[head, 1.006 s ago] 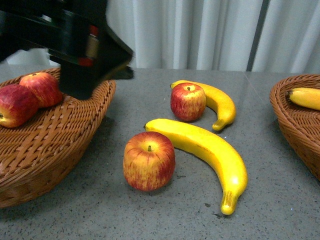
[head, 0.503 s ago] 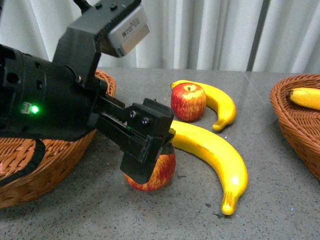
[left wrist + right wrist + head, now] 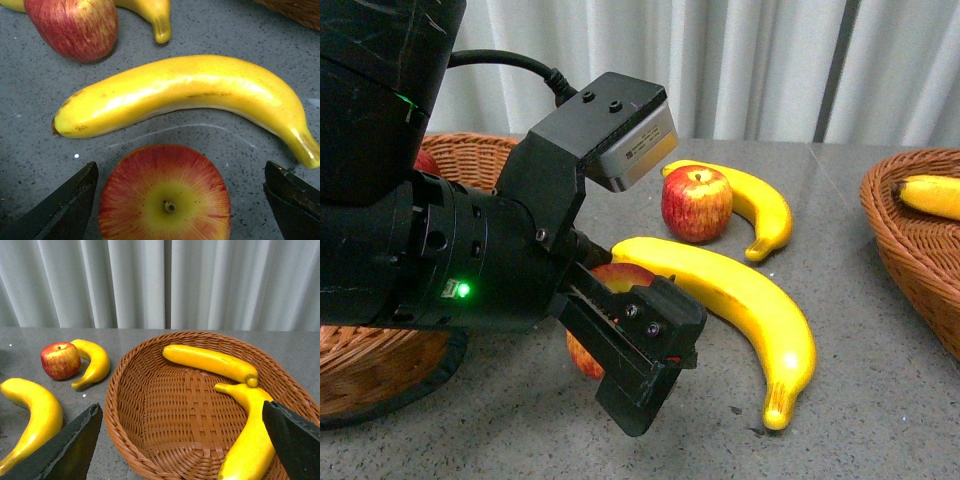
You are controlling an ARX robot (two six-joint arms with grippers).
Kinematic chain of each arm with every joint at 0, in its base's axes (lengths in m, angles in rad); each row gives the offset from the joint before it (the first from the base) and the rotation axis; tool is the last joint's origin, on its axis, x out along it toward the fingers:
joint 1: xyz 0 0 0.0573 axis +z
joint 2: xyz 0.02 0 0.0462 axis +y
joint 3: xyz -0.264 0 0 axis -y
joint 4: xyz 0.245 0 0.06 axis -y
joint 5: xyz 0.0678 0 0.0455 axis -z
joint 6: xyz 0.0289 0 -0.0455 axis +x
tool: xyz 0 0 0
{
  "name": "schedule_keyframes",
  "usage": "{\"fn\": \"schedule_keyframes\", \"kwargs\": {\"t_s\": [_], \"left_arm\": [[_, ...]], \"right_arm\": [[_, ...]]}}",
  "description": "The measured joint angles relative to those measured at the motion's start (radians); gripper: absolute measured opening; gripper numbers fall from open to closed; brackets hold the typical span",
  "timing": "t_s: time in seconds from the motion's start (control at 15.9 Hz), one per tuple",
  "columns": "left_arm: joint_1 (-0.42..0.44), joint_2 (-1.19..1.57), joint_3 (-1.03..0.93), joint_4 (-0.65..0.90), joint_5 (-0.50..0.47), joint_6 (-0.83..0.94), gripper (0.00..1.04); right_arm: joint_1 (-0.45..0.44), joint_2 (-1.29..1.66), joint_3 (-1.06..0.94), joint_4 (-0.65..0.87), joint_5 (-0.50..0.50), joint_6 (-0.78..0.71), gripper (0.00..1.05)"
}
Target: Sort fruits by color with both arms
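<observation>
My left gripper [image 3: 181, 175] is open and straddles a red-and-yellow apple [image 3: 165, 200], stem up, on the grey table; its fingers [image 3: 65, 210] stand clear of both sides. In the front view the left arm [image 3: 470, 260] hides most of this apple [image 3: 620, 274]. A long banana [image 3: 185, 92] lies just beyond it. A second apple [image 3: 696, 203] sits against a smaller banana [image 3: 762, 205] farther back. My right gripper [image 3: 180, 430] hangs open over the right basket [image 3: 150, 440], which holds two bananas [image 3: 210, 362] [image 3: 250, 440].
The left wicker basket [image 3: 470, 150] sits behind the left arm, and a red apple [image 3: 425, 160] in it just shows. The right basket's rim [image 3: 905, 250] stands at the table's right edge. White curtains close off the back.
The left arm has swung from over the left basket toward the middle of the table and come down around the near apple, which it now largely hides in the front view.
</observation>
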Motion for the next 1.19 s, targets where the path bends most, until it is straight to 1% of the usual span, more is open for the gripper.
{"fn": "schedule_keyframes", "kwargs": {"t_s": [0.13, 0.25, 0.38, 0.44, 0.57, 0.69, 0.82, 0.94, 1.07, 1.19], "left_arm": [[-0.003, 0.008, 0.002, -0.018, -0.029, 0.056, 0.98], [-0.003, 0.032, 0.004, -0.022, -0.029, 0.093, 0.97], [0.001, 0.038, 0.007, -0.023, -0.028, 0.095, 0.77], [0.001, 0.037, 0.008, -0.025, -0.024, 0.095, 0.70], [0.001, 0.031, 0.012, -0.034, -0.025, 0.094, 0.66], [0.010, -0.020, 0.014, -0.029, -0.044, 0.081, 0.66], [0.044, -0.103, 0.046, 0.014, -0.113, 0.020, 0.66], [0.117, -0.178, 0.073, 0.027, -0.235, -0.098, 0.66], [0.192, -0.191, 0.071, -0.034, -0.354, -0.242, 0.66], [0.269, -0.191, 0.043, -0.094, -0.436, -0.386, 0.66]], "right_arm": [[0.000, 0.000, 0.000, 0.000, 0.000, 0.000, 0.98], [0.000, 0.000, 0.000, 0.000, 0.000, 0.000, 0.98], [0.000, 0.000, 0.000, 0.000, 0.000, 0.000, 0.98], [0.000, 0.000, 0.000, 0.000, 0.000, 0.000, 0.98], [0.000, 0.000, 0.000, 0.000, 0.000, 0.000, 0.98], [0.000, 0.000, 0.000, 0.000, 0.000, 0.000, 0.98], [0.000, 0.000, 0.000, 0.000, 0.000, 0.000, 0.98], [0.000, 0.000, 0.000, 0.000, 0.000, 0.000, 0.98], [0.000, 0.000, 0.000, 0.000, 0.000, 0.000, 0.98], [0.000, 0.000, 0.000, 0.000, 0.000, 0.000, 0.98]]}}
